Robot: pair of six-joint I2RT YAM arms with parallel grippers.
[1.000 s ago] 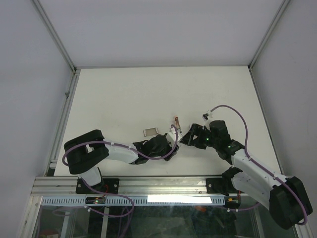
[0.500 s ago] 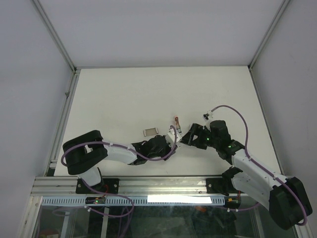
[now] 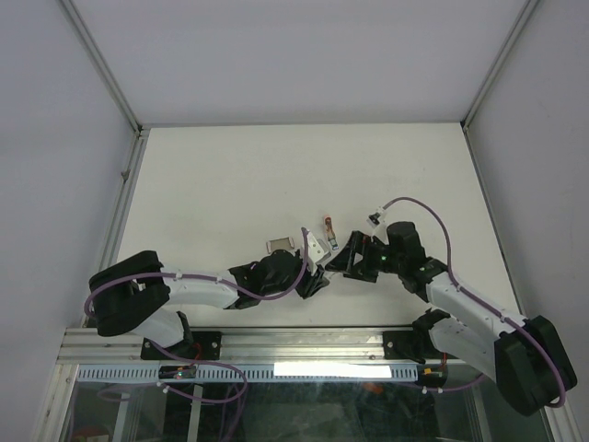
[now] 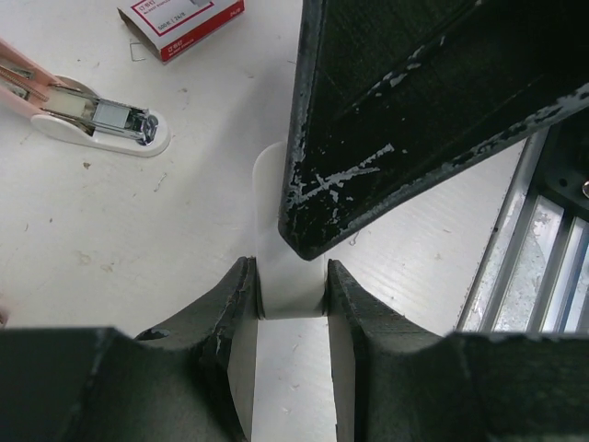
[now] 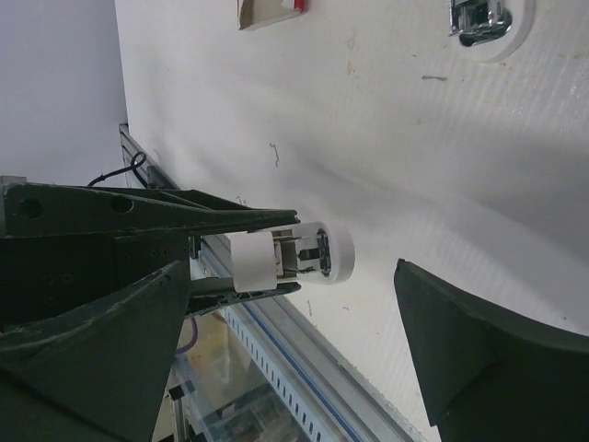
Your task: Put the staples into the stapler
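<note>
The stapler (image 3: 329,226), with a white base and pink handle, lies open on the table; it also shows in the left wrist view (image 4: 101,120) and the right wrist view (image 5: 488,23). The red-and-white staple box shows from above as a small grey rectangle with a brownish rim, left of it. My left gripper (image 3: 313,261) is shut on a white rounded piece (image 4: 290,281) with metal inside (image 5: 313,253), held above the table. My right gripper (image 3: 343,258) is wide open, its fingers (image 5: 479,359) either side of that piece without touching it.
The red-and-white box (image 4: 179,18) lies left of the stapler; its brown inside shows in the right wrist view (image 5: 267,9). The metal rail (image 3: 304,343) runs along the table's near edge, close behind both grippers. A right finger (image 4: 414,120) hangs just over the left jaws.
My left arm has swung its elbow leftward and tilted the white piece up and slightly left. My right gripper has edged left toward it. The stapler and staple box have not moved.
</note>
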